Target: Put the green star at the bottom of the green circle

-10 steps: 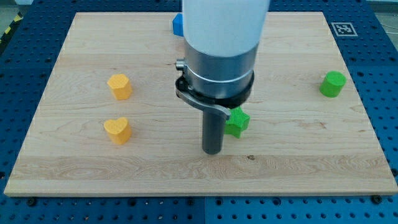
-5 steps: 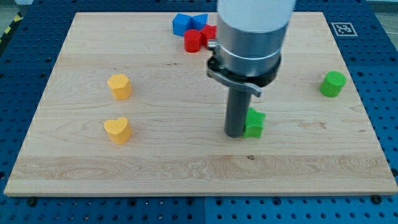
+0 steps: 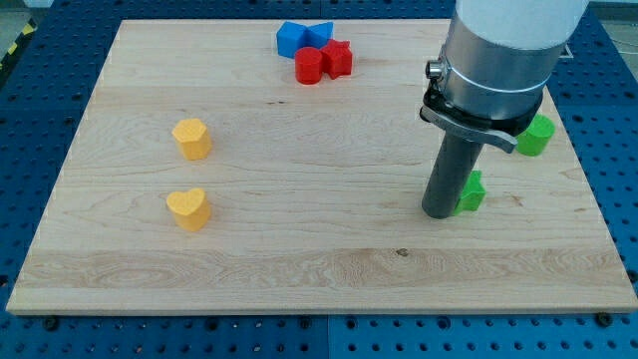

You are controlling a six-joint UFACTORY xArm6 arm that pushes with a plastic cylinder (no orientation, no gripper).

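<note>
Pressing on the green star's (image 3: 471, 191) left side, my tip (image 3: 439, 212) is a bare rod clasping nothing. That star sits below-left of the green circle (image 3: 537, 135), so I judge a rightward shove, centred to prevent spinning, suits best.

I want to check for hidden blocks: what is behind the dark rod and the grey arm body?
The green star block shows partly, touching my tip on the view's right. The green circle block peeks out by the arm. Their covered parts cannot be seen.
</note>
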